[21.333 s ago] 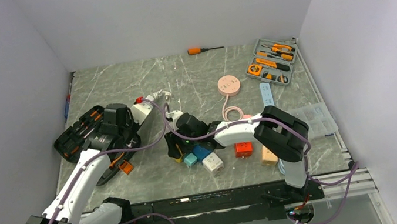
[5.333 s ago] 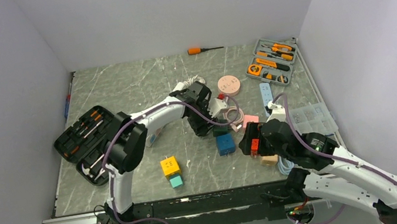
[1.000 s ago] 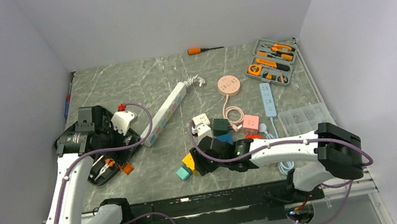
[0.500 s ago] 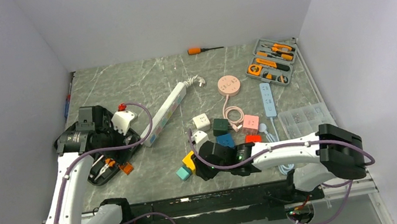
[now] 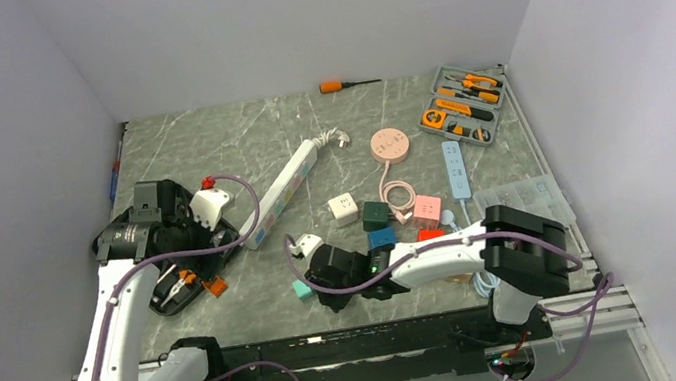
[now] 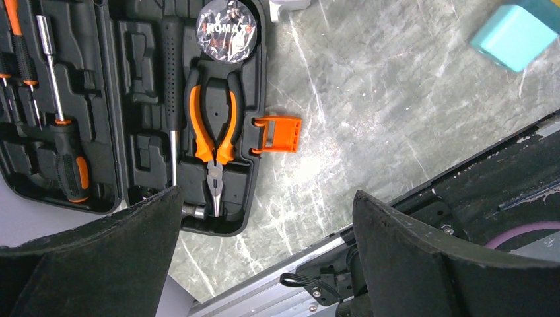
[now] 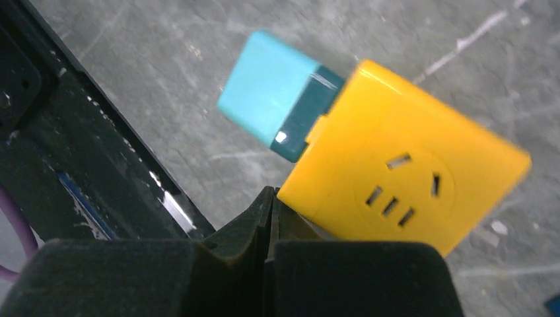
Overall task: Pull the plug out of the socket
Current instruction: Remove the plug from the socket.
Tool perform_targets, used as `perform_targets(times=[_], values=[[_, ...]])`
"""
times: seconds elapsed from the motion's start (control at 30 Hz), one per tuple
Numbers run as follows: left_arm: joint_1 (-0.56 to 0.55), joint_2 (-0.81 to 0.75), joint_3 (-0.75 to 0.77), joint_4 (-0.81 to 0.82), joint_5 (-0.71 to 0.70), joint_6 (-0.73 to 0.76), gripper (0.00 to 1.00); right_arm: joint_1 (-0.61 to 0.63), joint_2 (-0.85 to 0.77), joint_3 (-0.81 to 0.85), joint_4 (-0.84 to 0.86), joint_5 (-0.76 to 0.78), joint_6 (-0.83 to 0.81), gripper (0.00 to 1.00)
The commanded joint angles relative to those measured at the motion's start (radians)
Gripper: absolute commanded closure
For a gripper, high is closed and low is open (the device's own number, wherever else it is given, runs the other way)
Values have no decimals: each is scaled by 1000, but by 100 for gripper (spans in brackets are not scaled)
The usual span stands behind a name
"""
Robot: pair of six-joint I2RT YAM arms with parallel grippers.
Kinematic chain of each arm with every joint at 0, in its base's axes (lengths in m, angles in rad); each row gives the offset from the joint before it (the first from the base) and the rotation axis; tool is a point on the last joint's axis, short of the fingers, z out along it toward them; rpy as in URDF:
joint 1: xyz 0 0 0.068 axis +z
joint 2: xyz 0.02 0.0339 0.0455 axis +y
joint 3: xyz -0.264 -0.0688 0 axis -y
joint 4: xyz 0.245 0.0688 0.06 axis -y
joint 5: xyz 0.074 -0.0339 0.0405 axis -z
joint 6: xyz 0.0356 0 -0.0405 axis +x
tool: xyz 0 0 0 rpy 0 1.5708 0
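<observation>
Right wrist: one teal plug (image 7: 271,105) in one yellow socket (image 7: 403,191); right end effector (image 7: 271,216) closed, left end effector (image 6: 267,195) wide.

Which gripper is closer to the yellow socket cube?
Right. The right gripper, shut, sits at the yellow socket cube; the left gripper hangs open over the black tool case.

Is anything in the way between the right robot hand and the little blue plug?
No, nothing I can see. The right fingers are shut, and the plug sits just past their tips, stuck in the side of the yellow socket. The socket's corner is at the tips, beside the plug, not blocking it.
</observation>
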State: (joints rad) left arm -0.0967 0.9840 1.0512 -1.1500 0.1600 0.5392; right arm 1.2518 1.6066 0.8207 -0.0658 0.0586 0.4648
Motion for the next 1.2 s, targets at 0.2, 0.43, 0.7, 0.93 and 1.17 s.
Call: perform_targets(times=[0.2, 0.43, 0.7, 0.93, 1.17], values=[[5, -40, 20, -3, -29, 29, 1, 9, 126, 193, 55, 11, -51, 97], [5, -43, 15, -11, -40, 47, 1, 8, 9, 190, -2, 2, -79, 77], [5, -28, 24, 0, -20, 33, 1, -1, -201, 63, 0, 117, -233, 2], [5, -28, 39, -13, -13, 25, 1, -80, -139, 35, 34, 117, -324, 0], [5, -40, 39, -22, -19, 33, 1, -140, -118, -96, 255, 10, -367, 0]])
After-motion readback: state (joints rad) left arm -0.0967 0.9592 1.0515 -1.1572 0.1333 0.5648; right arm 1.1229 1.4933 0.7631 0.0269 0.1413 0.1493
